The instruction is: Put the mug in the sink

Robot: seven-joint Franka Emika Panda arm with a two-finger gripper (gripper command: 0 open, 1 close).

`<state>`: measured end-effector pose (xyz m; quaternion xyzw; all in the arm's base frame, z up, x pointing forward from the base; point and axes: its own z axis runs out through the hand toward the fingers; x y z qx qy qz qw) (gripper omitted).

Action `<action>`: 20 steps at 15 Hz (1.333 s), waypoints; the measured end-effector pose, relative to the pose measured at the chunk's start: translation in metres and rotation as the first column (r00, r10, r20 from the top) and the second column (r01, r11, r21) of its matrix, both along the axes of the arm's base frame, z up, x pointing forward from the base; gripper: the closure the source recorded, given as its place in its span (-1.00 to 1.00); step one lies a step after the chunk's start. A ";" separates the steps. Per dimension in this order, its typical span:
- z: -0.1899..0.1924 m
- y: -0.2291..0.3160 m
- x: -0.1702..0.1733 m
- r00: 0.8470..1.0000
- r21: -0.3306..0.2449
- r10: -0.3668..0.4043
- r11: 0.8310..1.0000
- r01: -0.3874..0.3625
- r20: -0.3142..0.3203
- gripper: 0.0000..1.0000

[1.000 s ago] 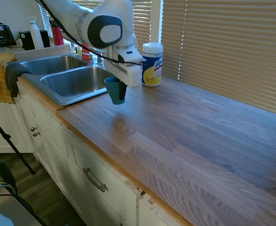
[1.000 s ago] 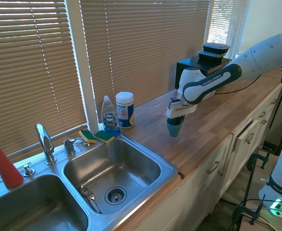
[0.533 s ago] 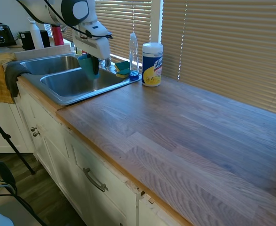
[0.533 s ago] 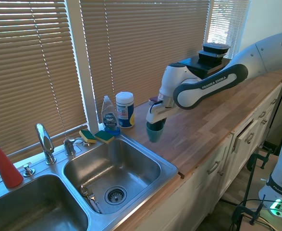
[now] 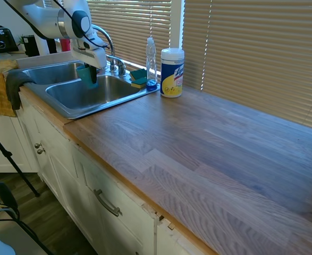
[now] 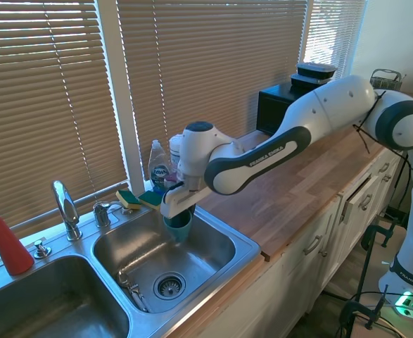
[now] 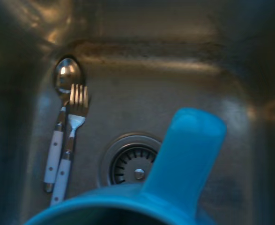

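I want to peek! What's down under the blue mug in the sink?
Under the mug, held by the gripper, the sink bottom shows a drain, spoon and fork. The mug hides some of the bottom.

A wooden surface fills the frame's centre; closed window blinds glow upper right, white cabinets lower left.

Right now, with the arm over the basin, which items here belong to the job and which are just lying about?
Job: teal-blue ceramic mug, held by the gripper; stainless steel double-basin sink.

Lying about: white wipes canister, clear dish soap bottle, two green-and-yellow sponges, white-handled spoon and fork in the basin, red spray bottle.
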<state>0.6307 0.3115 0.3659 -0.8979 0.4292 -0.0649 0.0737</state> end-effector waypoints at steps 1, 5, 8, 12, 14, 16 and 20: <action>-0.017 0.013 0.007 1.000 -0.003 -0.002 1.000 0.002 -0.011 1.00; -0.090 0.031 0.042 0.999 -0.015 -0.025 1.000 0.024 -0.039 1.00; -0.120 0.025 0.063 0.997 -0.024 -0.055 0.998 0.054 -0.045 1.00; -0.149 0.019 0.078 0.995 -0.041 -0.078 0.996 0.076 -0.067 1.00; -0.158 0.017 0.083 0.994 -0.047 -0.085 0.996 0.082 -0.067 1.00; -0.165 0.016 0.086 0.994 -0.051 -0.089 0.995 0.086 -0.069 -1.00; -0.173 0.013 0.090 0.993 -0.062 -0.100 0.993 0.096 -0.068 -1.00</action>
